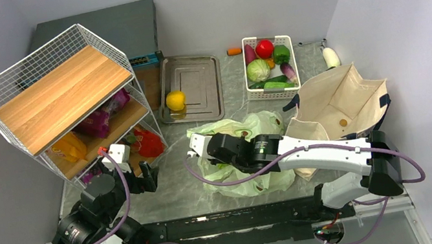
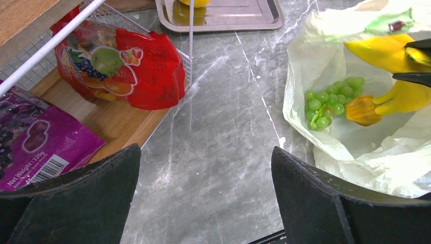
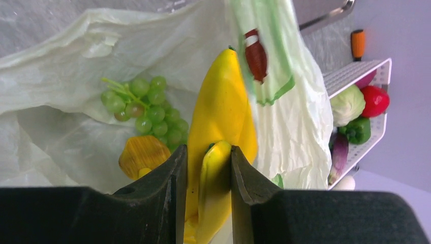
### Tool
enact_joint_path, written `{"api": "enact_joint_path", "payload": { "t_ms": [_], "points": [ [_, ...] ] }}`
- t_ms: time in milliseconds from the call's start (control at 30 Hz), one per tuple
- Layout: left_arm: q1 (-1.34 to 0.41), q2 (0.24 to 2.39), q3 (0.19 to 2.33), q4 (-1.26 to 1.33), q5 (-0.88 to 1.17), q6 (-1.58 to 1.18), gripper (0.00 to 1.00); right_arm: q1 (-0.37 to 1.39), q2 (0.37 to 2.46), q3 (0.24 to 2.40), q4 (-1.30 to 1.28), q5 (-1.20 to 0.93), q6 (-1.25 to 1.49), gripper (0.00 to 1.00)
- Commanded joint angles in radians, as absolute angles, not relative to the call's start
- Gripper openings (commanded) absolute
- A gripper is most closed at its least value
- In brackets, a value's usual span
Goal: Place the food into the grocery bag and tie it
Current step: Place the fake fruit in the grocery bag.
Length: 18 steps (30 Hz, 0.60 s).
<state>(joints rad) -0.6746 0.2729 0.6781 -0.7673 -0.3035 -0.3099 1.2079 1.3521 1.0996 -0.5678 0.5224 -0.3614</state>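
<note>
Grey marble table (image 2: 228, 76): right claw (image 3: 209, 152) pinches bananas (image 3: 221, 107) at the grocery bag (image 3: 76, 61) mouth (grapes (image 3: 152, 112) inside); left claw (image 2: 206, 152) gapes empty.

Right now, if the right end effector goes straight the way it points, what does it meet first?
The right end effector is shut on the bananas, so their tip leads. First contact is probably the thin wall of the bag beyond it; the grapes lie off to one side. Depth is unclear.

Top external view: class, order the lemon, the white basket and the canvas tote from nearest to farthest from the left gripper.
From the left gripper:
1. Lemon, on the tray, just ahead.
2. White basket, back, right of the tray.
3. Canvas tote, far right.
</note>
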Motion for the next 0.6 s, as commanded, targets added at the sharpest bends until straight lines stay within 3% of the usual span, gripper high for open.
{"api": "enact_joint_path", "payload": {
  "t_ms": [0, 33, 133, 200, 333, 567],
  "points": [
    [-0.669, 0.289, 0.678, -0.73, -0.287, -0.306, 0.99, 1.212, 1.313, 1.093, -0.641, 0.6, -0.287, 0.0],
    [-0.67, 0.291, 0.678, -0.731, -0.286, -0.306, 0.99, 1.212, 1.315, 1.098, -0.652, 0.606, -0.278, 0.07],
    [-0.669, 0.291, 0.678, -0.73, -0.285, -0.305, 0.99, 1.213, 1.315, 1.102, -0.66, 0.62, -0.265, 0.46],
    [-0.67, 0.29, 0.678, -0.73, -0.286, -0.305, 0.99, 1.211, 1.308, 1.11, -0.658, 0.616, -0.263, 0.59],
    [-0.67, 0.289, 0.678, -0.731, -0.288, -0.307, 0.99, 1.212, 1.28, 1.139, -0.658, 0.571, -0.259, 0.7],
    [-0.67, 0.286, 0.678, -0.731, -0.288, -0.307, 0.99, 1.212, 1.243, 1.232, -0.683, 0.466, -0.243, 0.73]
  ]
}}
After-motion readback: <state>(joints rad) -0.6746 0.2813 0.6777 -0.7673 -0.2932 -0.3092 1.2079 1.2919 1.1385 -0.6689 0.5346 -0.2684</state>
